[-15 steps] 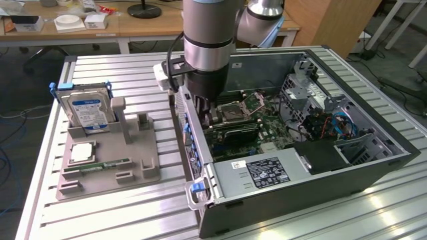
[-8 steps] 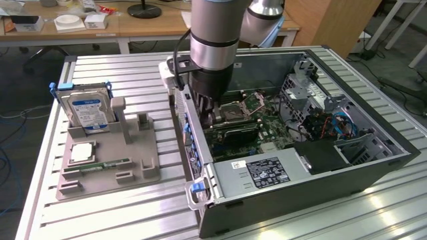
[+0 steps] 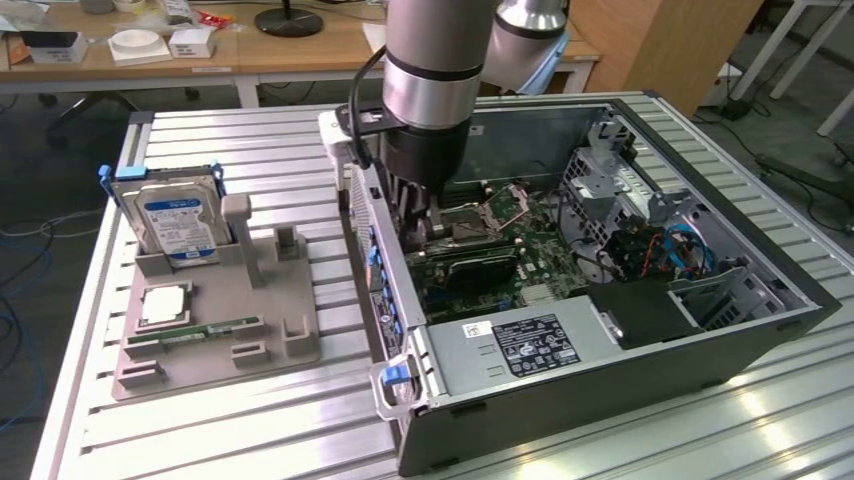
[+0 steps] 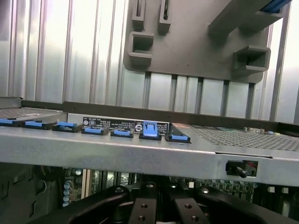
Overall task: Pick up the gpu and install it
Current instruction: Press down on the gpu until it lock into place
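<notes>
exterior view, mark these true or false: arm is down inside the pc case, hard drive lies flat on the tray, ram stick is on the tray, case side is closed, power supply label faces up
1. The arm reaches down into the pc case. True.
2. The hard drive lies flat on the tray. False: it stands upright in a holder on the tray.
3. The ram stick lies on the tray. True.
4. The case side is closed. False: it is open, and the motherboard shows.
5. The label on the power supply faces up. True.
</notes>
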